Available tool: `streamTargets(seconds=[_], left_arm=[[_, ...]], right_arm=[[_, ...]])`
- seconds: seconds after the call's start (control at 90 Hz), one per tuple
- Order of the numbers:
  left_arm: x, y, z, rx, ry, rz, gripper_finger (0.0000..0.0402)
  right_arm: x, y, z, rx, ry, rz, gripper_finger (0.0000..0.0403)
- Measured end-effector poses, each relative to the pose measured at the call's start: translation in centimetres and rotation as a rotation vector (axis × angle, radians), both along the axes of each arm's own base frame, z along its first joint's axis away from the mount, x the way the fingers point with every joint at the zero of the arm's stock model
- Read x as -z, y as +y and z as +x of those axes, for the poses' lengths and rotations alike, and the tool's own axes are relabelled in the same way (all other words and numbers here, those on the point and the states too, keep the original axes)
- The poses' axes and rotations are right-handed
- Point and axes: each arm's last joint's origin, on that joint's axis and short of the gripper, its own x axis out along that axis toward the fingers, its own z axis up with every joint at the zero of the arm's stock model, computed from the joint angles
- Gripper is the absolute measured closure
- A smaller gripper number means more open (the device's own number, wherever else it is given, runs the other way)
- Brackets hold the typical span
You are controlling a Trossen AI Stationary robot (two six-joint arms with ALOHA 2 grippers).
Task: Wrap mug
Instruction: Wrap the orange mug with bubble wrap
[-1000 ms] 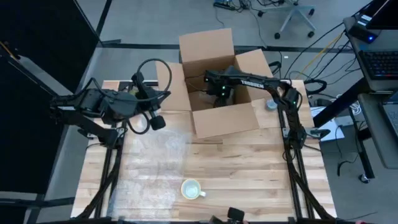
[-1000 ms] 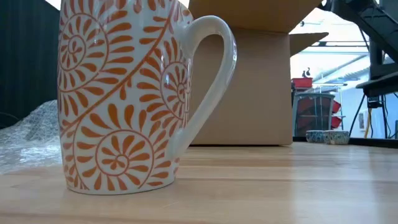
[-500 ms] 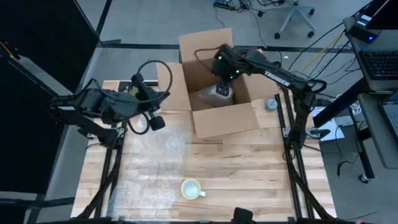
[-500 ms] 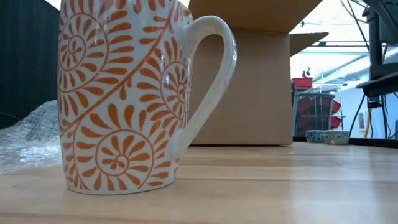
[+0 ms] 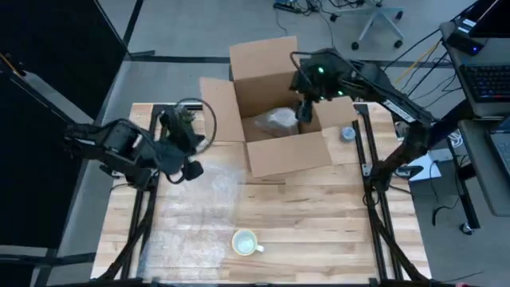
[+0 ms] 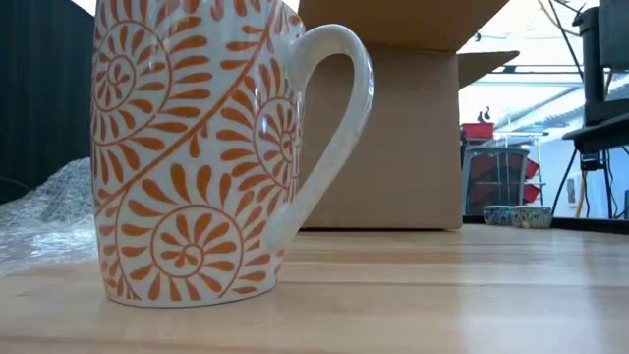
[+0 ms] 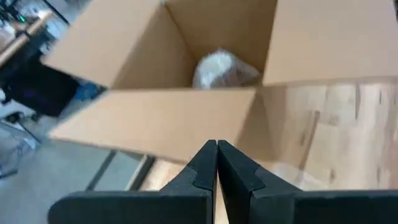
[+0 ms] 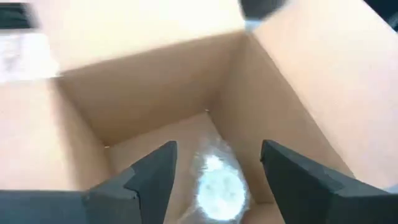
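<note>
Brown corrugated cardboard box [image 5: 275,104], flaps open: crinkly bubble-wrapped bundle [image 5: 275,121] inside; right gripper [image 8: 214,177] above, fingers wide apart, empty. Left gripper [image 7: 216,163] beside box, fingers pressed together, empty.

High view: straight down over the table [image 5: 319,215]. Low view: table-height, close in front of the mug [image 6: 197,147]. Both wrist views share the box [image 7: 186,118].

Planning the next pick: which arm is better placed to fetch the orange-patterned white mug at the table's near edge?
Probably the left. Its shut gripper hangs over the clear bubble wrap beside the orange-patterned white mug; the right gripper, open, is over the cardboard box.
</note>
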Motion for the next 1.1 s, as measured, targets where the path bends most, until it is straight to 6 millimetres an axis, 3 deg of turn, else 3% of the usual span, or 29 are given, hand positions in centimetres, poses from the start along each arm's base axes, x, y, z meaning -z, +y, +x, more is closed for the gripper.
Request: streamTargets(seconds=[0.233, 0.422, 0.567, 0.722, 0.933, 1.1], left_arm=[[5.1, -2.1, 0.5, -0.043, 0.08, -0.05, 0.0402], [9.5, -4.1, -0.1, -0.051, 0.186, -0.184, 0.0402], [12.1, -5.3, -0.5, -0.042, 0.225, -0.221, 0.0402], [12.9, -6.1, -0.9, -0.013, 0.236, -0.238, 0.0402], [12.8, -6.7, -0.9, 0.013, 0.216, -0.25, 0.0402], [12.8, -6.8, -0.6, 0.018, 0.192, -0.266, 0.0402]], right_arm=[[0.3, 3.6, 0.3, -0.099, 0.05, 0.046, 0.0185], [3.8, 5.6, 1.5, -0.184, 0.171, 0.06, 0.0186], [5.9, 7.1, 1.3, -0.202, 0.177, 0.09, 0.0186], [7.7, 9.4, -0.3, -0.165, 0.202, 0.086, 0.0186], [7.7, 12.1, -4.4, -0.073, 0.134, 0.12, 0.0186], [8.4, 14.5, -6.5, -0.063, 0.076, 0.164, 0.0186]])
